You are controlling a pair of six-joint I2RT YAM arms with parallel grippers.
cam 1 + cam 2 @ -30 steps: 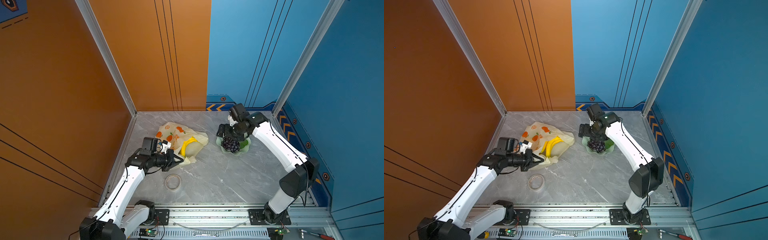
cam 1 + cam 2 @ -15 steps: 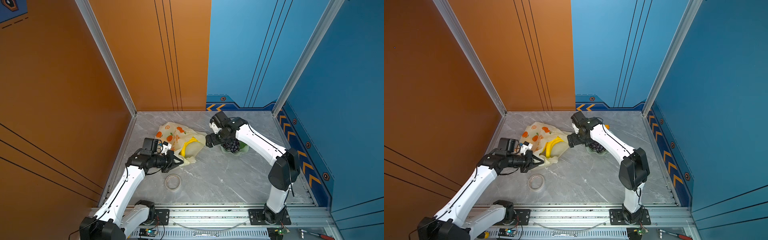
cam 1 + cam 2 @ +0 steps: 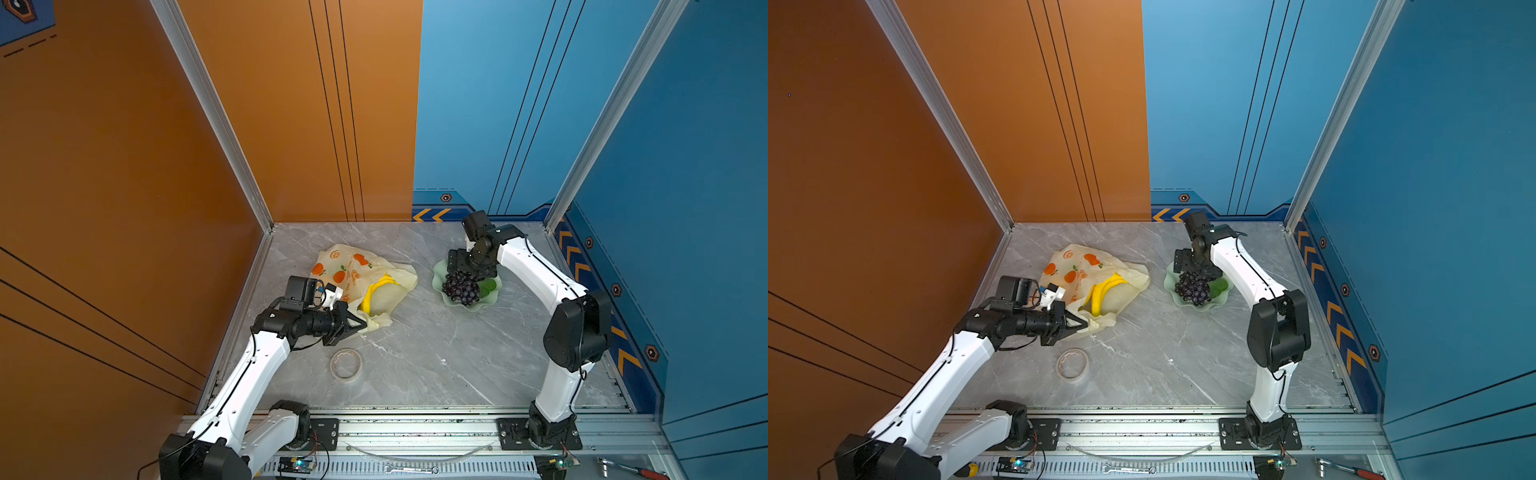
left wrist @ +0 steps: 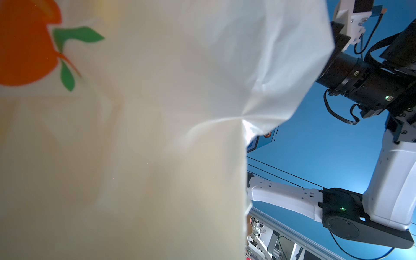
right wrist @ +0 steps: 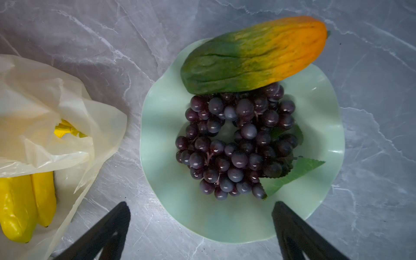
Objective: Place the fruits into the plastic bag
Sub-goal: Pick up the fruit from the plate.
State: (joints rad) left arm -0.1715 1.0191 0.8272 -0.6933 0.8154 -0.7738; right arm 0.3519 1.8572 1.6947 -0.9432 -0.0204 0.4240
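The cream plastic bag (image 3: 357,272) (image 3: 1084,274) lies at the back left with its mouth toward the dish. A yellow banana bunch (image 3: 376,289) (image 5: 22,202) shows inside it. My left gripper (image 3: 360,324) (image 3: 1086,323) is shut on the bag's near edge, and the bag (image 4: 135,135) fills the left wrist view and hides the jaws. My right gripper (image 3: 459,262) (image 5: 202,206) hangs open above the pale green dish (image 3: 471,306) (image 5: 225,225). On the dish lie dark purple grapes (image 3: 460,287) (image 5: 236,144) and a green-orange oblong fruit (image 5: 254,54), the latter hidden in both top views.
A roll of tape (image 3: 346,365) (image 3: 1073,365) lies on the marble table near the left gripper. Orange and blue walls close in the back and sides. A screwdriver (image 3: 636,469) and a wrench (image 3: 411,469) lie on the front rail.
The right gripper swung left toward the bag's mouth half a second ago and is back over the dish, still open. The left gripper has kept its hold on the bag.
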